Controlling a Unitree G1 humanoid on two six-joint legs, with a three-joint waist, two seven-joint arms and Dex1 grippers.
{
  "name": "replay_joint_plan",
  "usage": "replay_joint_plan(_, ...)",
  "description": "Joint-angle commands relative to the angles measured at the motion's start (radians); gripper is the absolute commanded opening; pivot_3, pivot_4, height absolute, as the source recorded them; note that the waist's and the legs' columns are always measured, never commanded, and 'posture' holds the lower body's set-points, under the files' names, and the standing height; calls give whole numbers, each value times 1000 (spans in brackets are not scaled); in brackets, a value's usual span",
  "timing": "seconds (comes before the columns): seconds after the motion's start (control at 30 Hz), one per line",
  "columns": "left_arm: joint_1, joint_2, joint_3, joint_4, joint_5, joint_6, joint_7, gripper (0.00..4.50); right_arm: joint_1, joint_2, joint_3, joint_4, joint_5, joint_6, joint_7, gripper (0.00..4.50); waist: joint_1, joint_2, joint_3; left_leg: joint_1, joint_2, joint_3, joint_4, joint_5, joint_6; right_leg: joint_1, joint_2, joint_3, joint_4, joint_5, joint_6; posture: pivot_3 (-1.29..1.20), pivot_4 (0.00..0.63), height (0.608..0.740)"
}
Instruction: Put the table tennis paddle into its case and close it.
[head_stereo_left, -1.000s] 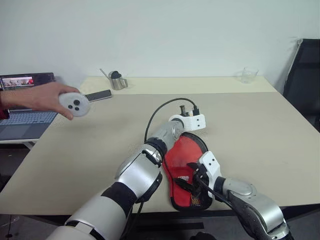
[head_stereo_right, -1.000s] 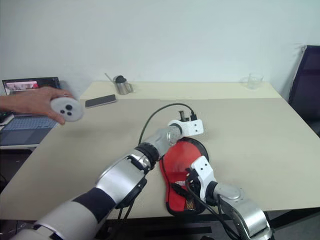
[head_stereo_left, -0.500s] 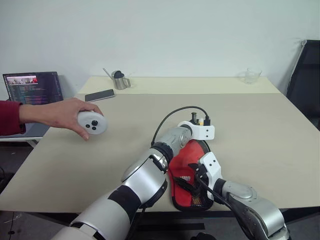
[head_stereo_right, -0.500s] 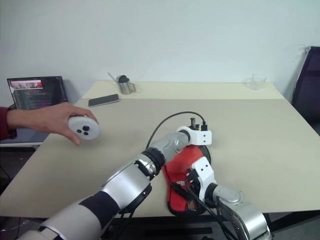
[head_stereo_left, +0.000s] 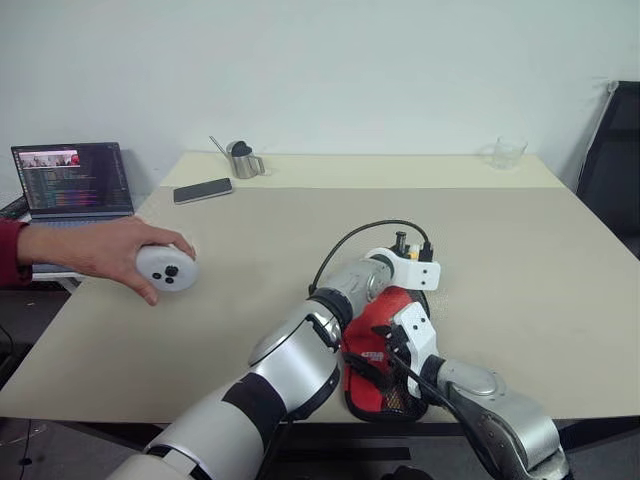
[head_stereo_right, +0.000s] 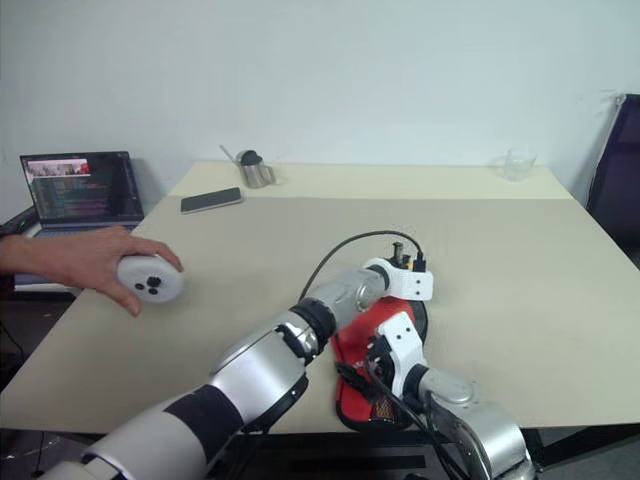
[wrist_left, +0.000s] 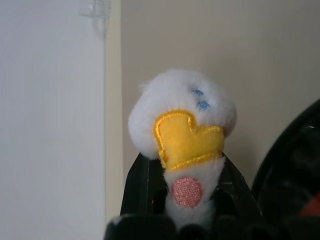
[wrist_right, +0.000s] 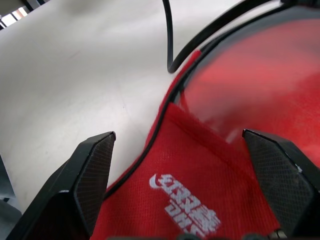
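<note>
The red case (head_stereo_left: 372, 322) lies flat near the table's front edge, white logo (wrist_right: 185, 202) facing up and black zip rim around it. My left gripper (wrist_left: 185, 170) reaches across to the case's far right rim and is shut on the case's small white fluffy charm (wrist_left: 182, 115). My right gripper (wrist_right: 178, 136) hovers open just over the case's near end, one finger on either side of the logo. In the head views the right gripper (head_stereo_left: 378, 352) sits in front of the left wrist. The table tennis paddle is hidden; I cannot tell whether it is inside the case.
At the table's left, a person's hand holds a round white controller (head_stereo_left: 166, 270) in the air. A laptop (head_stereo_left: 72, 180) stands off the left edge. A phone (head_stereo_left: 203, 190), a metal cup (head_stereo_left: 238, 160) and a glass (head_stereo_left: 506, 152) stand at the back. A black cable (head_stereo_left: 350, 240) loops above the left wrist.
My left gripper has moved right and slightly nearer along the case's rim, charm still held. The person's hand with the controller came nearer, still in the air. The right gripper stayed put.
</note>
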Motion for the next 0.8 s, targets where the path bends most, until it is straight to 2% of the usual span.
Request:
replay_joint_plan(0.03,18,15,0,-21,0,26,-17,289,-12,6,14,31,16,-9,10,4500,0,0,0,0,0,0,0,0,0,0,0,0,0,0,0,0,150,740)
replay_joint_plan(0.17,23,33,43,-22,-42,60,-49,289,-30,1,19,55,18,-22,27,4500,-7,0,-1,7,1,1,-1,-1,1,7,1,1,0,0,0,0,150,740)
replay_joint_plan(0.27,24,47,79,-24,-74,86,-80,1266,-38,-1,22,65,18,-29,33,4500,-8,0,-1,14,3,0,-2,-1,1,15,3,0,-3,-3,5,0,150,740)
replay_joint_plan(0.43,41,81,42,-22,-36,100,-105,3138,-75,-11,24,113,10,-53,59,4500,-8,0,-1,14,2,0,-1,-1,1,15,3,0,-2,-2,3,0,150,740)
replay_joint_plan(0.67,54,122,69,-33,-68,74,-80,3138,-159,-43,9,201,-5,-99,107,4500,-13,-1,-1,15,3,0,-1,-1,1,16,3,1,-2,-1,2,0,150,740)
replay_joint_plan(0.8,43,162,111,-46,-112,22,-116,3138,-222,-124,-20,218,20,-120,197,4500,-17,-1,-1,15,3,0,-1,-1,1,15,3,0,-3,0,0,0,150,740)
